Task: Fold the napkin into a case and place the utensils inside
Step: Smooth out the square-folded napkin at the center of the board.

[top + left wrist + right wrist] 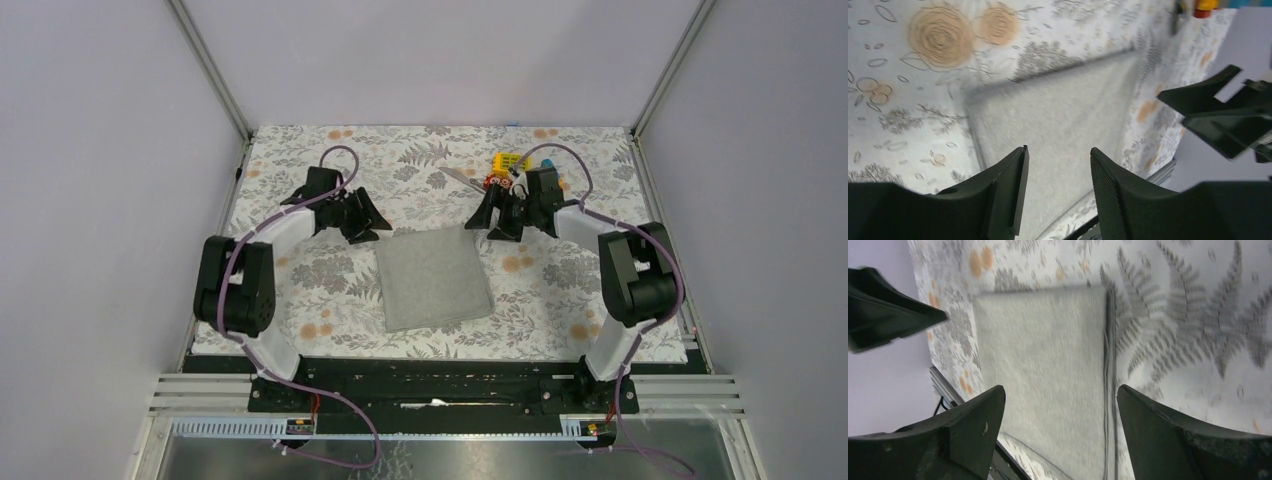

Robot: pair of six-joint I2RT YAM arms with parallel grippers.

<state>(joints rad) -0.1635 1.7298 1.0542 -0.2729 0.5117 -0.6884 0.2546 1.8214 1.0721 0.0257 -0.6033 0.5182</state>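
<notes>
Napkin (432, 277) flat, seemingly folded, on surface (560, 290) | utensils (462, 177) lie apart, not yet inside | left claw (1058, 155) half-parted, empty | right claw (1059, 390) wide, empty

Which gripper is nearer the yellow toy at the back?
Right. The right gripper sits just in front of the yellow toy, at the napkin's far right corner; the left gripper is off the napkin's far left corner.

Between left gripper (366, 226) and right gripper (487, 223), slightly nearer the bases: napkin (432, 278), flat on tablecloth (300, 292). Just beyond right gripper: toy blocks (509, 163), utensils (463, 178) to their left.
</notes>
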